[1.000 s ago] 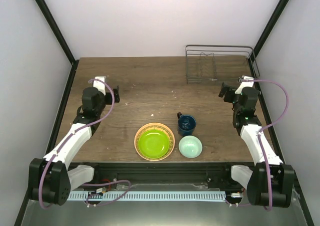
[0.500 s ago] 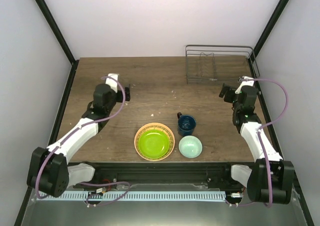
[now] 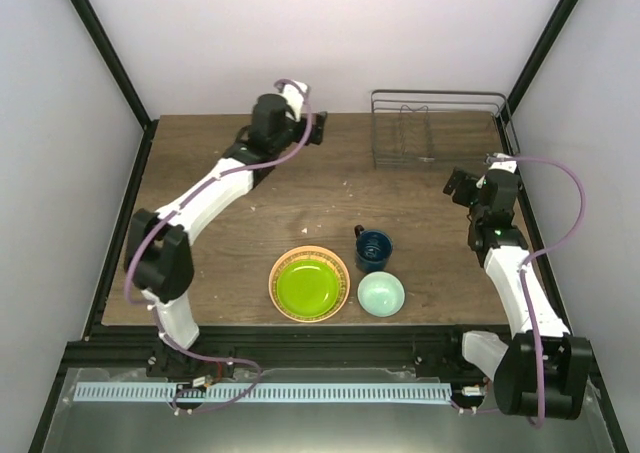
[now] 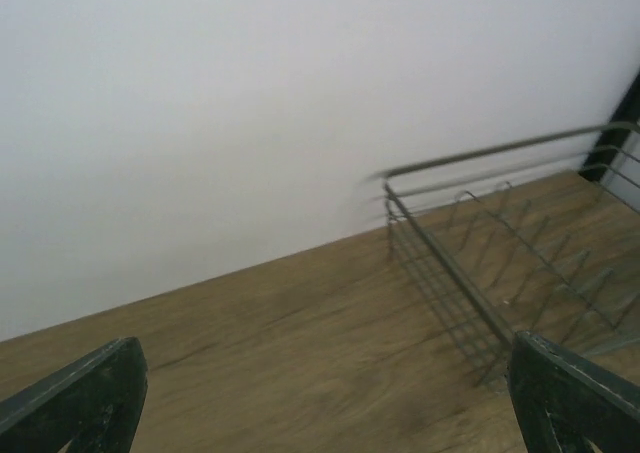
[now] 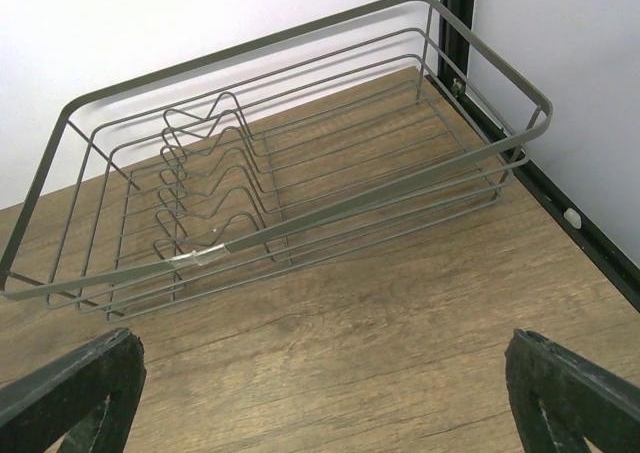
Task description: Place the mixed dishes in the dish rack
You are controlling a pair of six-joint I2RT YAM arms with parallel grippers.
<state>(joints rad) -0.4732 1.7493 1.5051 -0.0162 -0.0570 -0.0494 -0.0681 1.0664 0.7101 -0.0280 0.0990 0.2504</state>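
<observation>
The wire dish rack (image 3: 438, 129) stands empty at the back right of the table, also seen as the dish rack (image 5: 280, 163) and the dish rack (image 4: 520, 263). Near the front edge a lime-green plate (image 3: 308, 285) lies on an orange woven plate (image 3: 340, 263). A dark blue mug (image 3: 374, 250) stands beside them, with a mint-green bowl (image 3: 381, 294) in front of it. My left gripper (image 3: 312, 130) is open, raised near the back wall left of the rack. My right gripper (image 3: 460, 186) is open, just in front of the rack's right end. Both hold nothing.
Black frame posts (image 3: 525, 203) run along the table's right and left edges, close to my right arm. Bare wood lies between the rack and the dishes.
My left arm has swung from the left side of the table far back and to the right, toward the rack. My right gripper has barely shifted.
</observation>
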